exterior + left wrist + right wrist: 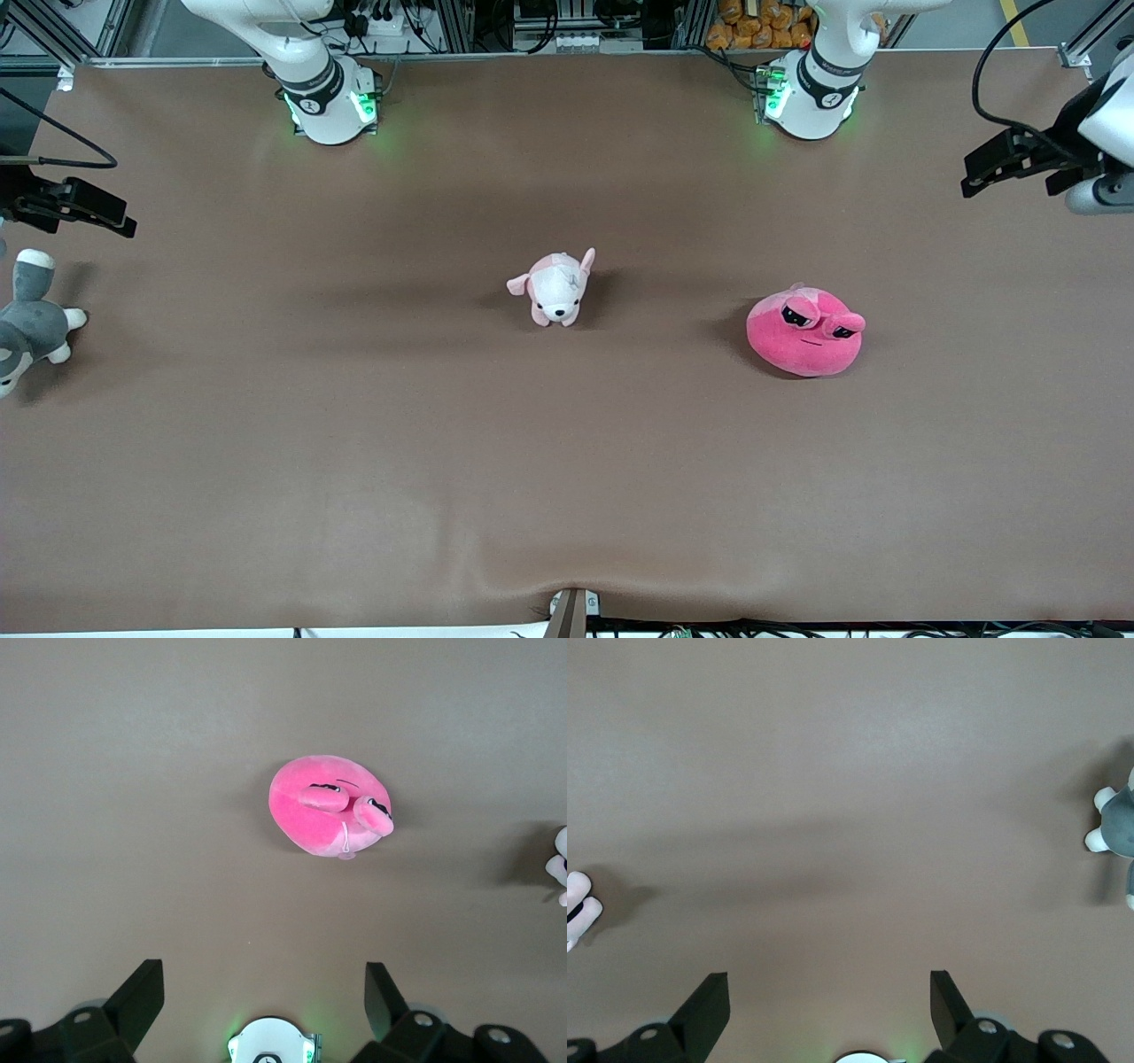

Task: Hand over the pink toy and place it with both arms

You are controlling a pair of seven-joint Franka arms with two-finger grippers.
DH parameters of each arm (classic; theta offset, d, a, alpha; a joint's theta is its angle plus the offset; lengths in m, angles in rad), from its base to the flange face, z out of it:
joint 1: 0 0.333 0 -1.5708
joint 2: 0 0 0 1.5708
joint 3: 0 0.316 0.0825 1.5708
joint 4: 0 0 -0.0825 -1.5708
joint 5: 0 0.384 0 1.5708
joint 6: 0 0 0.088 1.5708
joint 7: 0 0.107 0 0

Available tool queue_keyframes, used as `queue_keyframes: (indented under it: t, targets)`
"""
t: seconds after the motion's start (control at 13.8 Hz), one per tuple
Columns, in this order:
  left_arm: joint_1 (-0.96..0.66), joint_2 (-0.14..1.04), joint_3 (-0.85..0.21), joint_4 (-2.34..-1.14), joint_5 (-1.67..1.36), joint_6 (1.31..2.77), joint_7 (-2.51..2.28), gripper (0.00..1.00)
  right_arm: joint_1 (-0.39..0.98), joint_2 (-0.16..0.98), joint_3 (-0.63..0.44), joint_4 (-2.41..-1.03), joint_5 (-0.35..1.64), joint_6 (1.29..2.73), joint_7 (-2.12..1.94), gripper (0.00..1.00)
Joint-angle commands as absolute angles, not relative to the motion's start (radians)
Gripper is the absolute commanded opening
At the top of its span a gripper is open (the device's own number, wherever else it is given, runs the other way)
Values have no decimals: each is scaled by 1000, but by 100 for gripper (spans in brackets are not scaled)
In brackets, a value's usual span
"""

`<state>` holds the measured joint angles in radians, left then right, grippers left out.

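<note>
Pink toy (804, 334) sits lowest on the brown worktop (354, 461), toward the left arm's end, upright on its flat underside. Face points at the front camera; round hot-pink blob, slightly wider than deep, long axis running along the worktop's length. Two bulging half-lidded black eyes on top, thin line mouth below them. Pale pink-and-white dog plush (556, 288) sits mid-worktop, slightly farther from the camera, well apart from the toy. Grey-and-white plush (27, 326) lies at the right arm's end. Left pincer (264, 992) hangs high, fingers apart, empty, over bare worktop near the toy. Right pincer (829, 997) waits high near the grey plush, fingers apart, empty.
</note>
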<state>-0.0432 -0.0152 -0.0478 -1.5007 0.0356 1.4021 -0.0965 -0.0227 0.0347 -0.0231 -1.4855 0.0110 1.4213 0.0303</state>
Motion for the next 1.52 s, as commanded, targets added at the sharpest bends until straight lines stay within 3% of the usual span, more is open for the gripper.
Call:
queue_keyframes:
  t: [0.0, 0.36, 0.87, 1.45]
  targets:
    - [-37, -3, -49, -1486, 17, 1388, -100, 100, -40, 40, -9, -1470, 15, 1410, 28, 100]
    - [-34, -6, -49, -1537, 5, 1419, -155, 100, -43, 40, -9, -1470, 15, 1410, 26, 100]
    - [-32, -26, -51, -1725, -26, 1630, -447, 100, -44, 40, -9, -1470, 14, 1410, 28, 100]
    - [-43, -11, -57, -1873, -121, 1755, -848, 100, -32, 72, -5, -1470, 26, 1411, 37, 100]
